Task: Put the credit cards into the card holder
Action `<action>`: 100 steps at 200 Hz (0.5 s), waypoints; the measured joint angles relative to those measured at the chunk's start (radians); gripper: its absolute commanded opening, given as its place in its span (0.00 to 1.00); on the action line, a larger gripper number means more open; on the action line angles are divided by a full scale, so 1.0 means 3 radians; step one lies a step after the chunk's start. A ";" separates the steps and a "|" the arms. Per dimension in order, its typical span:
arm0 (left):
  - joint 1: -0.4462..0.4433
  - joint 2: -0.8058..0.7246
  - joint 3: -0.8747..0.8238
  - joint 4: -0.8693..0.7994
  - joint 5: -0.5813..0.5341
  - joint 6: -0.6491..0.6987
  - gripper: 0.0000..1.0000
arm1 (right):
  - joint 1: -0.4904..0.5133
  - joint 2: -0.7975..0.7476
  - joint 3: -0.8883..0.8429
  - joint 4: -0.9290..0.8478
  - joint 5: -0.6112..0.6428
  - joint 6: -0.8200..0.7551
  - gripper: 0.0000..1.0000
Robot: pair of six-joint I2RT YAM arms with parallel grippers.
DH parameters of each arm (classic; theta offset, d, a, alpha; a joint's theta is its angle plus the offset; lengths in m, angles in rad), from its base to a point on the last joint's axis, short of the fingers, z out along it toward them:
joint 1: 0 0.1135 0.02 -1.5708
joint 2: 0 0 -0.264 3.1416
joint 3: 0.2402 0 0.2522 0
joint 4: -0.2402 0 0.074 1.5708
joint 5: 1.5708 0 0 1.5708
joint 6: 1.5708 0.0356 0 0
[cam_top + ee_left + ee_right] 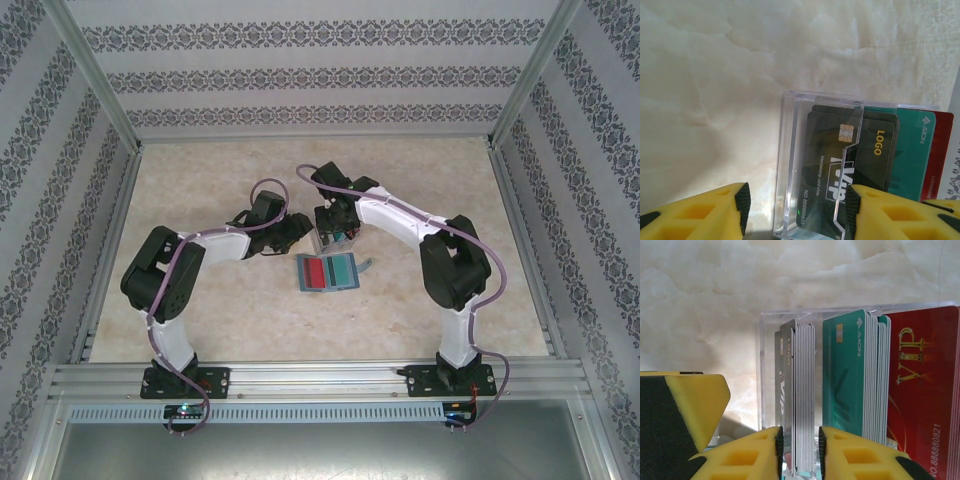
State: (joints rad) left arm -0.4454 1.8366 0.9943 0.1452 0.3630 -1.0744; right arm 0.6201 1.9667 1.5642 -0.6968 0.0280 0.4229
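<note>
Thin black plastic credit cards (801, 390) stand in a clear plastic box (767, 370), our right end effector (801, 452) narrow astride them, grip unclear; left end effector (797, 211) wide. Likely stiff, slick: we'd pinch the faces.

Before me a small clear plastic box (788, 165) stands on the pale marbled tabletop (250, 320). Patterned wallpaper panels (320, 75) enclose my table on three sides, edged by aluminium rails (320, 378).

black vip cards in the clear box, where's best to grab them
Pinch the black VIP cards across their flat faces at the near edges, coming from the open side of the clear box. The stack stands upright and thin, and the right gripper straddles it that way.
</note>
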 measured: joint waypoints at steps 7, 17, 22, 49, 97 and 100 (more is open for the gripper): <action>0.0004 0.0025 0.0013 0.0019 0.0013 -0.0004 0.58 | 0.0000 0.0009 0.0010 -0.0023 0.0011 -0.0013 0.28; 0.0010 0.0058 0.0023 0.0072 0.0027 -0.0018 0.60 | 0.0000 0.0022 0.0025 -0.0037 0.0022 -0.0015 0.28; 0.0013 0.0067 0.0023 0.0094 0.0031 -0.0024 0.61 | 0.0000 0.0025 0.0029 -0.0037 0.0023 -0.0015 0.28; 0.0029 0.0071 0.0025 0.0183 0.0064 -0.0046 0.64 | 0.0000 0.0033 0.0032 -0.0036 0.0029 -0.0014 0.28; 0.0078 0.0217 0.0291 0.0192 0.0126 -0.0010 0.64 | 0.0000 0.0033 0.0031 -0.0032 0.0028 -0.0013 0.28; 0.0080 0.0237 0.0317 0.0191 0.0132 -0.0010 0.64 | 0.0000 0.0033 0.0032 -0.0032 0.0028 -0.0013 0.28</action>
State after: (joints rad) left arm -0.4213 1.9076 1.0893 0.2024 0.4026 -1.0775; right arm 0.6201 1.9766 1.5738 -0.7063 0.0364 0.4191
